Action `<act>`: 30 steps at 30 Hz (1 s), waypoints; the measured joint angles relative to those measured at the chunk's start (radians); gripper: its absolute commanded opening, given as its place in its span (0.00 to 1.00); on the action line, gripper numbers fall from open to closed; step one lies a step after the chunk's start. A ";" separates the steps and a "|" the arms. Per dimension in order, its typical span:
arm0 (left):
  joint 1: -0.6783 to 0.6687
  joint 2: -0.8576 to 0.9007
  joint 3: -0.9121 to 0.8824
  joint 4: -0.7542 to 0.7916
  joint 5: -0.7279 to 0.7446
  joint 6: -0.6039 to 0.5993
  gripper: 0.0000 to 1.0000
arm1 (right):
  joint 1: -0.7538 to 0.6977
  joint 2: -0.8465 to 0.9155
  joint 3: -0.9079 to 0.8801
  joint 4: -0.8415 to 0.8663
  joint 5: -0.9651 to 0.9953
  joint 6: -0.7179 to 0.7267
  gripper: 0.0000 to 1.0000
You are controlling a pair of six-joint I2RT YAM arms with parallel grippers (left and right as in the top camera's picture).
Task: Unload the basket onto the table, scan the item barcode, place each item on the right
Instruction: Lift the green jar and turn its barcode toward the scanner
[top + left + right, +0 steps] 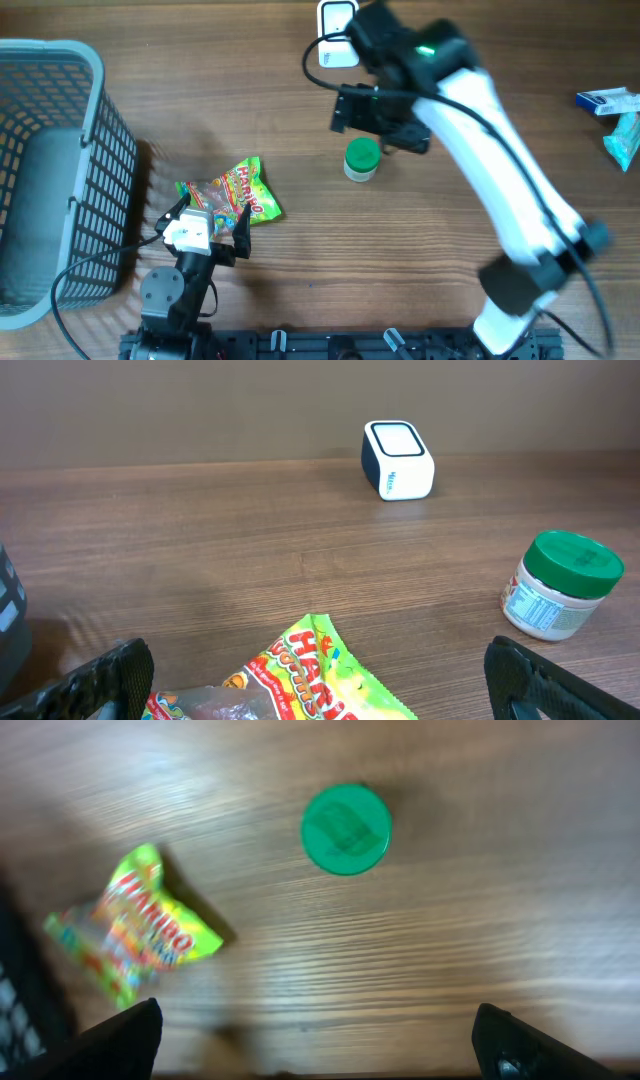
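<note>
A yellow-green Haribo candy bag [232,197] lies flat on the wooden table. My left gripper [210,224] is open well above the table, not around the bag. In the left wrist view the bag [310,675] shows low between the wide-apart fingers of that gripper [320,695]. A white jar with a green lid [362,160] stands upright at mid-table. My right gripper [380,125] hovers above and just behind it, open and empty. From the right wrist the lid [346,829] shows from above, beyond the gripper [320,1050]. The white-and-navy scanner [337,20] sits at the far edge.
A grey plastic basket [95,180] stands at the left, close to my left arm. Blue-and-white packages [615,115] lie at the right edge. From the left wrist, the scanner [398,460] and the jar [560,585] stand on bare wood beyond the bag.
</note>
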 measured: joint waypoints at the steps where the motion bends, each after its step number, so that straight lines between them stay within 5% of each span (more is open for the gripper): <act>1: 0.000 0.000 0.000 0.000 0.000 0.000 1.00 | 0.000 -0.039 0.003 -0.001 0.017 -0.063 1.00; 8: 0.000 0.000 0.000 0.000 0.000 0.000 1.00 | -0.003 -0.083 -0.113 0.249 0.183 -0.755 1.00; 12: 0.000 0.000 0.000 0.000 0.000 0.000 1.00 | -0.008 -0.054 -0.340 0.433 0.177 -0.975 1.00; 18: 0.000 0.000 0.000 0.000 0.000 0.000 1.00 | -0.015 0.024 -0.620 0.674 0.129 -1.070 1.00; 30: 0.000 0.000 0.000 0.000 0.000 0.000 1.00 | -0.015 0.228 -0.637 0.721 0.027 -1.102 0.93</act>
